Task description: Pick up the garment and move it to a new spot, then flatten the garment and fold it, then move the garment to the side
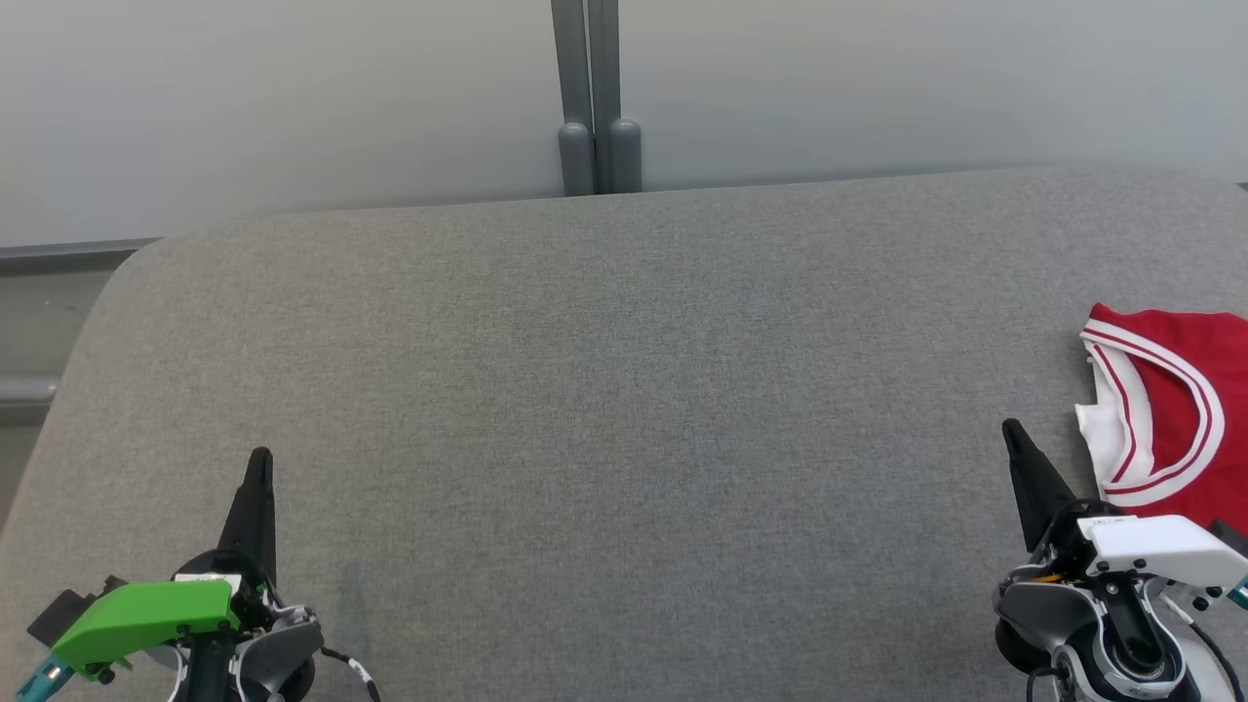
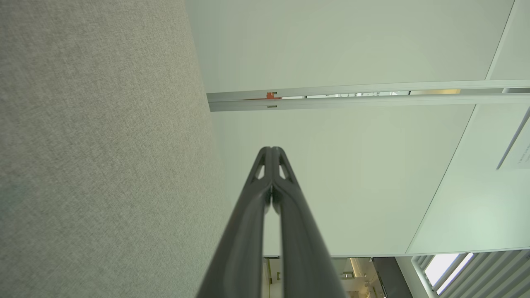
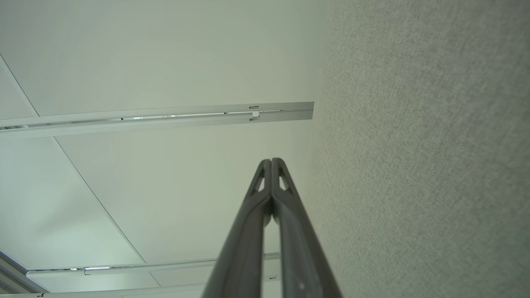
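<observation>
Grey table (image 1: pixel 585 390) holds the red garment (image 1: pixel 1185 380), partly cut off, maybe crumpled. Right gripper (image 1: pixel 1011 431) sits just beside it and left gripper (image 1: pixel 259 460) far from it, both pinched tight. Best to open the right fingers wide, then grab an edge.

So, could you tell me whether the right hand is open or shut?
Shut: the right hand has both fingers pressed together at the tips, holding nothing.

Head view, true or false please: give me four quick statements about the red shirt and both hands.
1. The red shirt lies at the right edge of the grey table. True.
2. The right hand grips the shirt. False: it is shut on nothing, beside the shirt.
3. The left hand is open. False: its fingers are shut together.
4. The shirt has white trim. True.
</observation>
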{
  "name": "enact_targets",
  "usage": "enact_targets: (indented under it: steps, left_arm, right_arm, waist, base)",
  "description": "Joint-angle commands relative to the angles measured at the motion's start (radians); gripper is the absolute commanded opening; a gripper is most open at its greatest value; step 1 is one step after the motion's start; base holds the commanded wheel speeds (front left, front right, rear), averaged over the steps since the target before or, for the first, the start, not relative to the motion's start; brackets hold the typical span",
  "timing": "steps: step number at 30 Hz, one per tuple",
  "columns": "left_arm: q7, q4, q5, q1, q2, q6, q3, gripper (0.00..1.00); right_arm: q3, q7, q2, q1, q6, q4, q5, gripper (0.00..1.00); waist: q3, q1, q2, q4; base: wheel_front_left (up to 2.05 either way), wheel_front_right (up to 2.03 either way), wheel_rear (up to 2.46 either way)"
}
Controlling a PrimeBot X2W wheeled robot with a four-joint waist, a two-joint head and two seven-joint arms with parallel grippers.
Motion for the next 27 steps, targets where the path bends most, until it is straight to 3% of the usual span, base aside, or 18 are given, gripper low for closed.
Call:
enact_targets:
  steps: [1,27]
  left_arm:
    - [0.003,-0.002,0.0,-0.011,0.007,-0.005,0.002,0.0]
    - [0.003,-0.002,0.0,-0.011,0.007,-0.005,0.002,0.0]
  right_arm:
    - [-0.002,0.004,-0.004,0.009,0.001,-0.006,0.007,0.0]
    - [-0.002,0.003,-0.004,0.009,0.001,-0.006,0.007,0.0]
  waist:
    - [0.0,0.0,0.0,0.0]
    - [0.0,0.0,0.0,0.0]
  base:
    - [0.0,0.0,0.0]
    - [0.0,0.0,0.0]
